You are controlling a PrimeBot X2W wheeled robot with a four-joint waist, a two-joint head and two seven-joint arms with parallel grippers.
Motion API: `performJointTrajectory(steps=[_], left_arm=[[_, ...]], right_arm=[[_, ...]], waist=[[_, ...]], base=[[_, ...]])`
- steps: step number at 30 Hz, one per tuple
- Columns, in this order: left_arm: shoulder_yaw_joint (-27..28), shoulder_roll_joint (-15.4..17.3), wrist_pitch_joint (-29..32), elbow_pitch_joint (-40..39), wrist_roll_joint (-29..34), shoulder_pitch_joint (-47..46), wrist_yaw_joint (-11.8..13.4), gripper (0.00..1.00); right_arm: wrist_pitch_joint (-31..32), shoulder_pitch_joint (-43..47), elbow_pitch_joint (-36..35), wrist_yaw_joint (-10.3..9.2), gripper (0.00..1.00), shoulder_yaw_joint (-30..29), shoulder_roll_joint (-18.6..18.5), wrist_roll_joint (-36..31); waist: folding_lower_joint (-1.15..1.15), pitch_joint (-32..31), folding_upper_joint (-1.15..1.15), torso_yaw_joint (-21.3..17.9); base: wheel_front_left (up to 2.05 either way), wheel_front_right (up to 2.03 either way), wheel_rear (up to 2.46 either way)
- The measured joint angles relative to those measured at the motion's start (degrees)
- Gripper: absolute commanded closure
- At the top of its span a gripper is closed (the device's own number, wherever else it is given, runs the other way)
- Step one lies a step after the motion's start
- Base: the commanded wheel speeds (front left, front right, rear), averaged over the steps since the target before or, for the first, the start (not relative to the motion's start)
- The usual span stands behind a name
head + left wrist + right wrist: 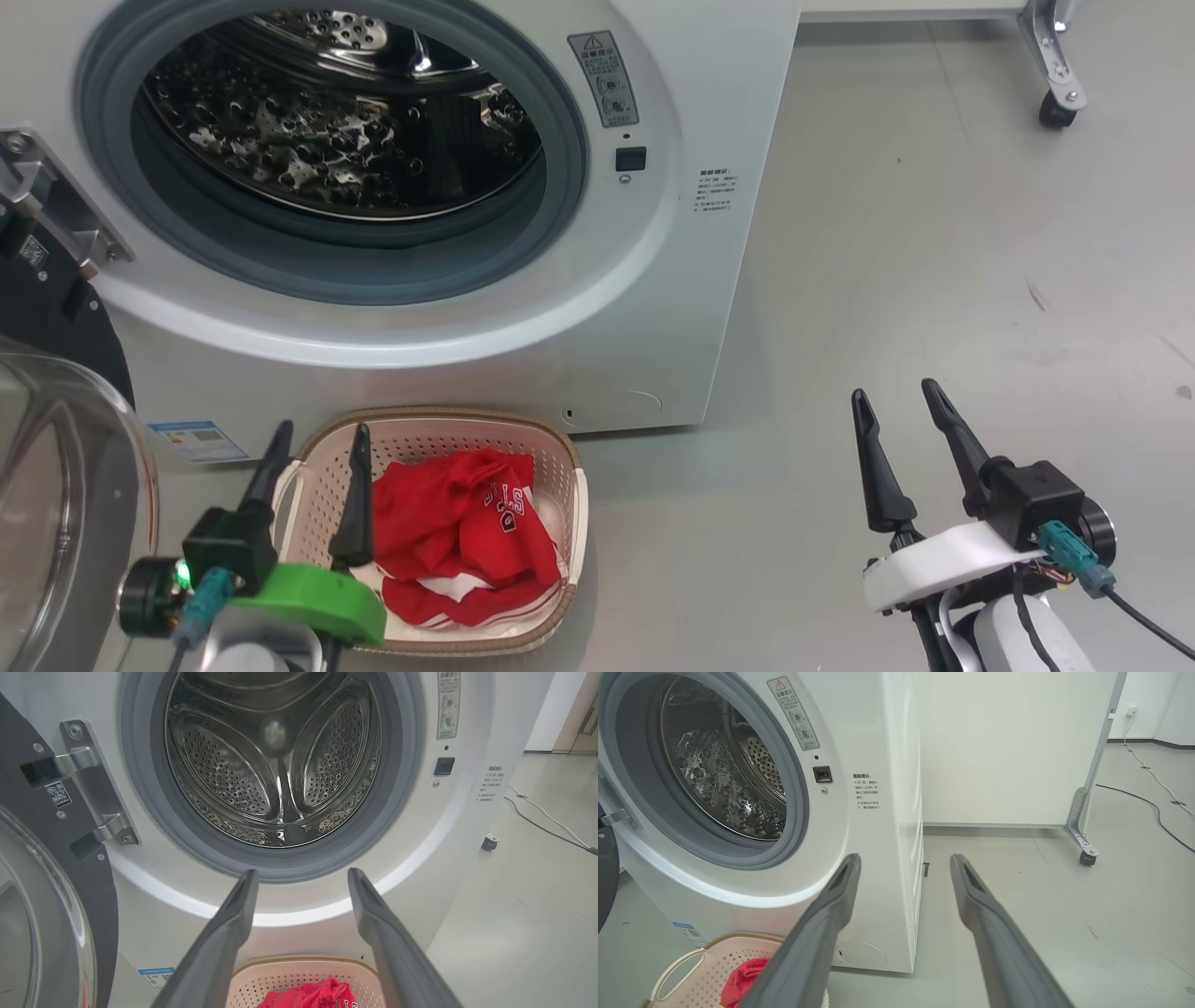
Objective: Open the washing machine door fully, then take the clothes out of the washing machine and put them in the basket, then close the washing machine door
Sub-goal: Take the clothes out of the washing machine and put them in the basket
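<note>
The white washing machine [653, 280] stands with its round port uncovered and its steel drum [275, 760] bare inside. The washing machine door [56, 485] hangs swung out at the left, its glass bowl facing me. Red clothes [467, 541] lie in the cream basket [560, 448] on the floor below the port. My left gripper [320, 435] hovers open over the basket's left part, holding nothing. My right gripper [894, 392] is open and empty above bare floor to the right of the machine. The clothes [313, 995] and basket [696, 970] also peek in at the wrist views' lower edges.
A wheeled white frame [1060, 93] stands at the back right, its caster [1085, 857] on the grey floor. Cables [1148, 807] run along the floor further right. The door's metal hinge [88, 788] sits left of the port.
</note>
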Motion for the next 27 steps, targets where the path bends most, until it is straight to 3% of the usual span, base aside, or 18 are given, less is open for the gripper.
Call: performJointTrajectory(steps=[27], left_arm=[[-2.8,0.1,2.8,-9.9,0.7,10.5,2.8,0.0]], right_arm=[[0.0,4.9,-1.8,-0.97,0.0,0.7,0.2,0.1]], waist=[[0.0,-3.7,0.0,-0.4]], base=[[0.0,0.0,0.0]])
